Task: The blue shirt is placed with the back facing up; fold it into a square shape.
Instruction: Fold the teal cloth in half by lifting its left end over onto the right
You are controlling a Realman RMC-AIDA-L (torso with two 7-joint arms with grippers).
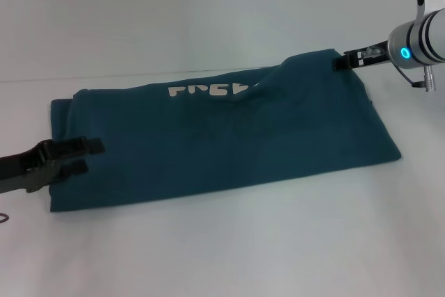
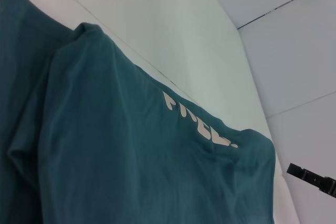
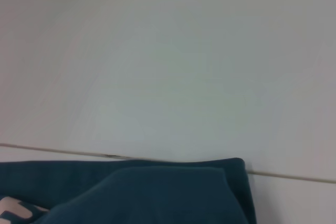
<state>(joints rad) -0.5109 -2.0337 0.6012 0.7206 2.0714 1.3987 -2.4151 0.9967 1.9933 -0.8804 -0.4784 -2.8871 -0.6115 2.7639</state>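
Head view: the right hand [image 1: 342, 61] is open at the blue shirt [image 1: 222, 140]'s far corner on the white worktop [image 1: 208, 241]; the left hand [image 1: 82, 155], fingers apart, rests at the opposite edge.

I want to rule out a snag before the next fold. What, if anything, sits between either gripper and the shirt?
Nothing visible. The left gripper hangs open over the shirt's near left end; the right gripper is at its raised far right corner. Only bare table surrounds the cloth.
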